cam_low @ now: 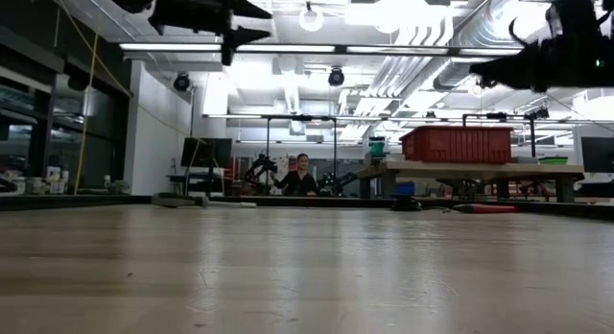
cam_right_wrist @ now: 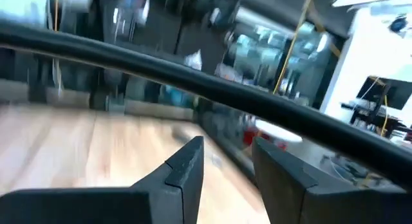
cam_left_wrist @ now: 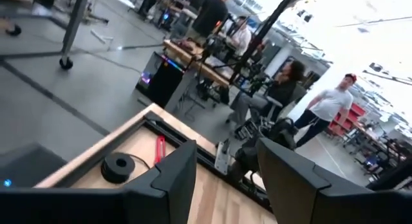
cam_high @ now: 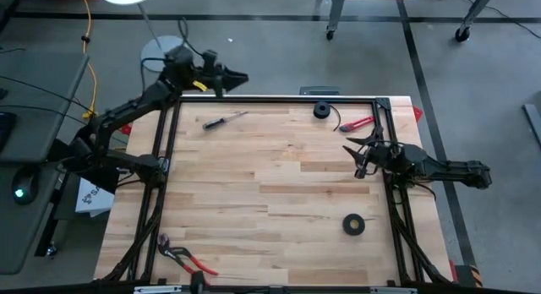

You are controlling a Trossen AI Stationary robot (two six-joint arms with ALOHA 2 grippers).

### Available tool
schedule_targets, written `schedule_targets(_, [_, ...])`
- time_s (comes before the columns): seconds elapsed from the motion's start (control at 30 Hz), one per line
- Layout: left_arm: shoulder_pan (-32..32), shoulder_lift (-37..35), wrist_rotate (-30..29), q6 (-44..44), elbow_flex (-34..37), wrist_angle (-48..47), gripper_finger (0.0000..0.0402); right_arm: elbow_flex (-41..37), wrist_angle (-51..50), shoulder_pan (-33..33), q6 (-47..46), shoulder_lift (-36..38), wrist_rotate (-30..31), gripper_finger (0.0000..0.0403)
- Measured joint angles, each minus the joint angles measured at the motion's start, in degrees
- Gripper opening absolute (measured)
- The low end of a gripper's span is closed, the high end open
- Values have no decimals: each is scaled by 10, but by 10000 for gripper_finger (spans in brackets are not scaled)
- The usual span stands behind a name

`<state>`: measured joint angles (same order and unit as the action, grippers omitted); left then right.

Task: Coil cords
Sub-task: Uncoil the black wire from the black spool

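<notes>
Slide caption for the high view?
Both arms raised at table edges, left tool and right tool open; coiled cord untouched at far edge.

Your table (cam_high: 270, 184) is pale wood in light and tan planks. Just ahead of the dark right gripper (cam_high: 362, 155) lie the black cords (cam_high: 322, 111) and a red-handled cutter (cam_high: 362, 122); a black tape roll (cam_high: 353, 225) sits on its near side. Red-handled pliers (cam_high: 188, 258) lie far from your dark left gripper (cam_high: 228, 77).
</notes>
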<state>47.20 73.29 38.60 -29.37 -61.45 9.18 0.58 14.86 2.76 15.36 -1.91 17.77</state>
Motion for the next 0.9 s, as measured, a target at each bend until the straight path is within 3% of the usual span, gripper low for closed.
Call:
schedule_targets(0.07, [18,-11,21,6,0,-1,160,0,95,0,-88,0,-1,126])
schedule_targets(0.17, [39,-19,39,22,0,-4,160,0,262,0,-276,0,93,126])
schedule_targets(0.27, [45,-16,45,31,0,-15,160,15,321,6,-355,-9,146,126])
schedule_targets(0.43, [35,11,48,32,0,-16,160,147,193,44,-431,-138,153,126])
schedule_targets(0.6, [20,45,37,25,0,-38,152,326,-99,130,-488,-326,231,120])
schedule_targets(0.7, [5,51,-7,26,0,-94,114,420,-231,207,-499,-434,127,74])
schedule_targets(0.8, [-17,48,-65,37,0,-155,34,503,-315,284,-442,-551,-32,13])
schedule_targets(0.9, [-43,45,-132,40,0,-214,11,580,-434,358,-389,-678,-85,3])
